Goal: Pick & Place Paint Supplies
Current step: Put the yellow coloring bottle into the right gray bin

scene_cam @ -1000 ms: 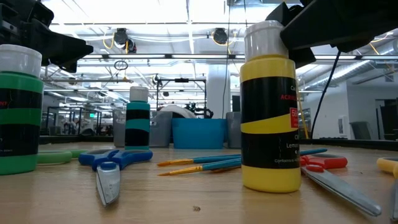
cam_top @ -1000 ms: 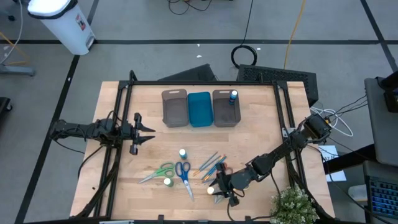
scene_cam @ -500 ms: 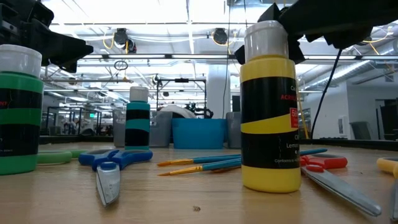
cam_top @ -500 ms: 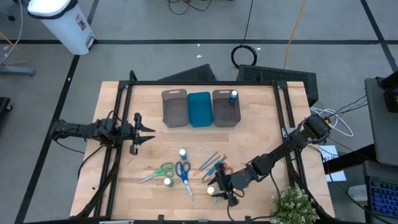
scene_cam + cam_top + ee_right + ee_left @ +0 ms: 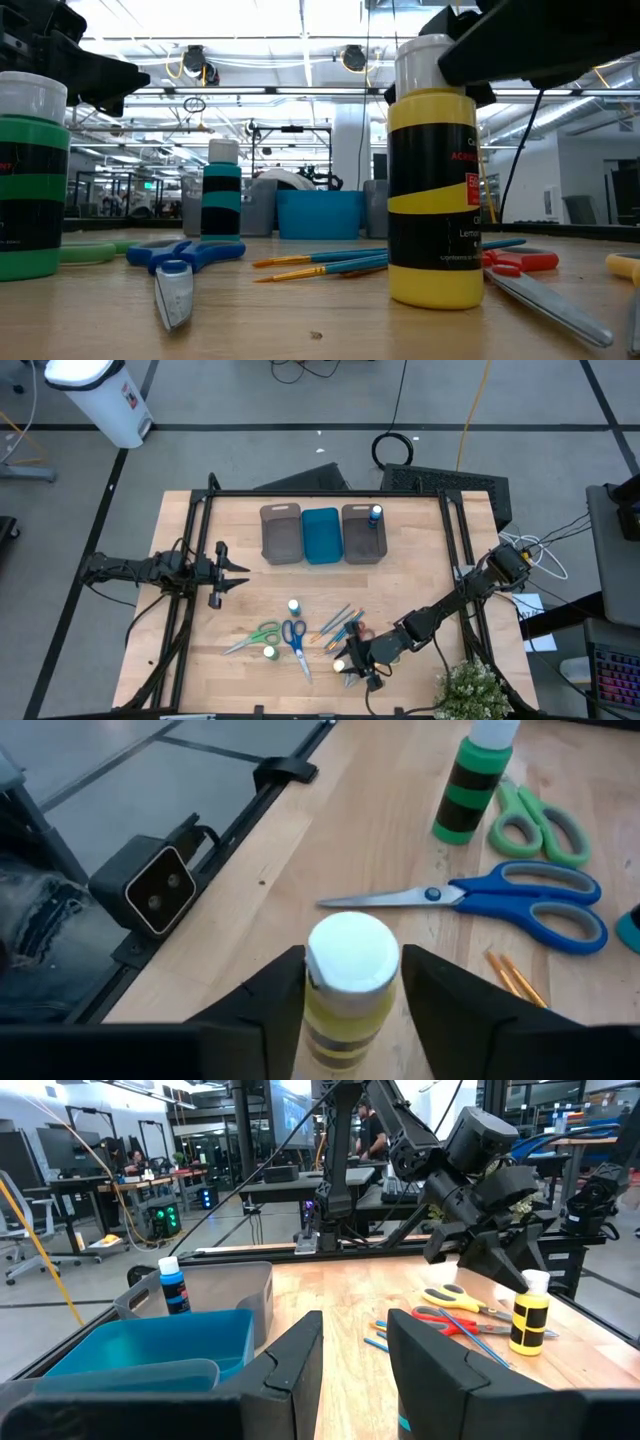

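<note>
Yellow paint bottle stands upright near the table's front edge, just beside the red-handled scissors and the brushes. I have the right gripper down around its white cap, fingers flanking it on both sides; whether they have clamped yet I cannot tell. So I judge the grasp to be the step in hand. Next I would want a firm squeeze, then a straight lift and a carry to the grey tray holding the blue-topped bottle. My left gripper waits at the table's left side, partly parted, holding nothing.
</note>
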Tool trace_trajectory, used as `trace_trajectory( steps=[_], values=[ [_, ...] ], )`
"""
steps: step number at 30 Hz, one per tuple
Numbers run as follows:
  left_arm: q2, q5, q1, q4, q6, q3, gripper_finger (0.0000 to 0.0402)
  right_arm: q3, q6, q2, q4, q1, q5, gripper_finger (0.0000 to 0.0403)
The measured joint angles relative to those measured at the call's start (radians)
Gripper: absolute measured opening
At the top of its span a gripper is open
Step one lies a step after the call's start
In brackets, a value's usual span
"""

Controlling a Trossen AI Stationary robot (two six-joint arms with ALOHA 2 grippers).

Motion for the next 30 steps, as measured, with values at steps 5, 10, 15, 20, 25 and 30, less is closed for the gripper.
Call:
trace_trajectory(
  steps=[5,10,15,20,25,30],
  values=[
    [0.000,0.000,0.000,0.000,0.000,0.000,0.0124,0.000,0.000,0.000,-0.004,0.000,0.000,0.0123],
    [0.000,0.000,0.000,0.000,0.000,0.000,0.0124,0.000,0.000,-0.002,-0.004,0.000,0.000,0.0106],
    [0.000,0.000,0.000,0.000,0.000,0.000,0.0124,0.000,-0.002,-0.063,-0.010,-0.002,0.005,0.0113],
    [0.000,0.000,0.000,0.000,0.000,0.000,0.0124,0.000,-0.007,-0.194,-0.081,-0.022,0.033,0.0104],
    [0.000,0.000,0.000,0.000,0.000,0.000,0.0124,0.000,-0.007,-0.361,-0.218,-0.082,0.102,0.0101],
    [0.000,0.000,0.000,0.000,0.000,0.000,0.0124,0.000,-0.006,-0.502,-0.315,-0.192,0.139,0.0102]
  ],
)
